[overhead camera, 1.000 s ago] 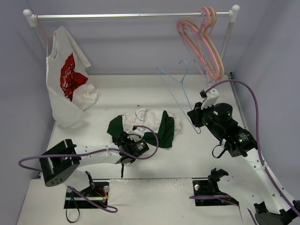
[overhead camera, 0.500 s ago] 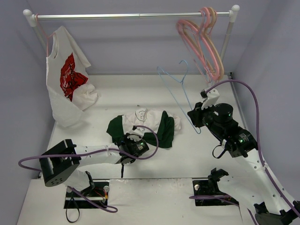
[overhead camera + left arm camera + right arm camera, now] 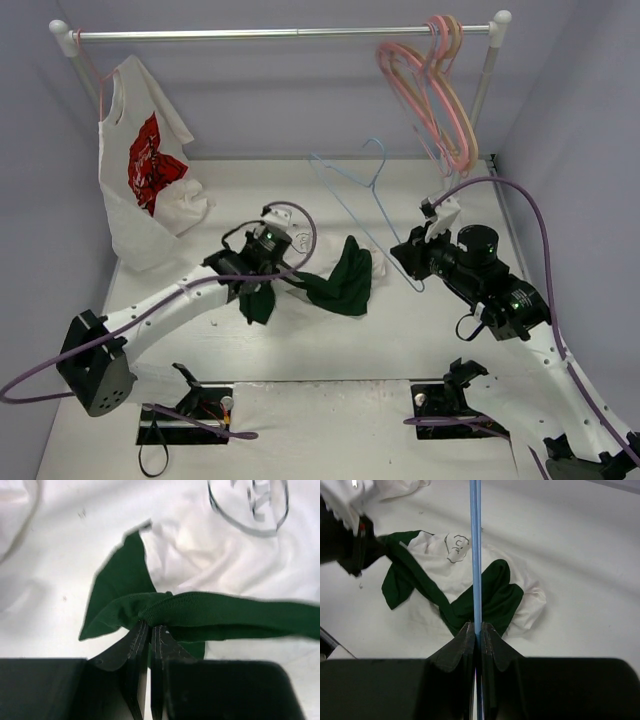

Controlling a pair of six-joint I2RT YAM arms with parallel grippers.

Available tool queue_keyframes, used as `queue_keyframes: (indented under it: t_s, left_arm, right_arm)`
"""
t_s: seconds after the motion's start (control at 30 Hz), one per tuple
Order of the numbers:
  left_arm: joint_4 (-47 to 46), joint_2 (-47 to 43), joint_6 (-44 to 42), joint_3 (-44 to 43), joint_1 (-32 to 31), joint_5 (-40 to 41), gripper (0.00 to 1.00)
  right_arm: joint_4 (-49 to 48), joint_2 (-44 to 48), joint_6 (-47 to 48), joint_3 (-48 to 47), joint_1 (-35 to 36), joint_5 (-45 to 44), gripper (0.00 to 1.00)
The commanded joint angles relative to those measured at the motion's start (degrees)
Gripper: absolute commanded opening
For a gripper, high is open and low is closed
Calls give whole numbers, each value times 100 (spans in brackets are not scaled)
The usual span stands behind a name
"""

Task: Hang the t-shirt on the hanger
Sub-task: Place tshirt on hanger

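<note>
The t-shirt [image 3: 345,278] lies bunched mid-table, white with dark green sleeves. My left gripper [image 3: 260,287] is shut on a dark green edge of the t-shirt [image 3: 225,611] and holds it up off the table. In the left wrist view the fingertips [image 3: 142,630] pinch the green band, with the white chest and its print above. My right gripper [image 3: 405,250] is shut on the hanger [image 3: 383,210], a thin light-blue wire one, to the right of the shirt. In the right wrist view the hanger [image 3: 475,555] runs straight up from the right gripper [image 3: 476,626], above the t-shirt [image 3: 455,575].
A clothes rail [image 3: 290,33] spans the back. A white shirt with a red graphic [image 3: 145,180] hangs at its left end, and thick pink hangers [image 3: 440,95] hang at its right end. Grey walls close in both sides.
My left gripper has shut on the shirt's green edge, then lifted and pulled it toward the back, stretching the cloth. The right gripper and the hanger have shifted a little to the left.
</note>
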State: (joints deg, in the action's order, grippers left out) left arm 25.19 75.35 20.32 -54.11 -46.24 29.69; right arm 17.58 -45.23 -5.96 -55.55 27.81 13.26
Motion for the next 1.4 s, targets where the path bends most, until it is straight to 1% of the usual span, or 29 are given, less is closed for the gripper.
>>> queue_keyframes:
  t_s: [0.0,0.03,0.1,0.13,0.17,0.23,0.4,0.57,0.67,0.73,0.93,1.1,1.37]
  left_arm:
    - [616,-91,-580,-986,570,-841,0]
    - [732,14,-660,-1405,694,-1077,0]
    - [1039,137,-862,-1803,966,-1342,0]
    - [1119,251,-915,-1970,1255,-1630,0]
    - [1172,304,-968,-2242,1406,-1833,0]
    - [1278,436,-1100,-2428,1782,-2237,0]
    - [1777,779,-1337,-3096,2294,-2837,0]
    - [2262,1253,-1530,-3764,2523,-2960,0]
    - [2438,1438,-1505,-4090,2646,-2969,0]
    - [2499,1509,-1487,-4274,2787,-3250,0]
    - [2851,1763,-1434,-4880,2945,-3452,0]
    - [3071,1764,-1390,-4960,2954,-3769,0]
    - [3334,1588,-1381,-4759,2954,-4085,0]
  right_arm:
    - [-563,67,138,26,101,414,0]
    - [-563,67,156,53,154,432,0]
    - [-537,93,209,62,215,441,0]
    - [-528,137,226,79,294,450,0]
    - [-502,146,244,79,338,458,0]
    - [-493,207,253,79,409,476,0]
    - [-361,269,341,70,576,669,0]
    - [-317,147,411,106,734,1152,0]
    - [-264,-3,429,97,839,1197,0]
    - [-255,-117,437,106,927,1197,0]
    - [-352,-301,402,176,1112,1171,0]
    - [-405,-521,411,220,1253,1065,0]
    - [-502,-601,411,238,1543,495,0]
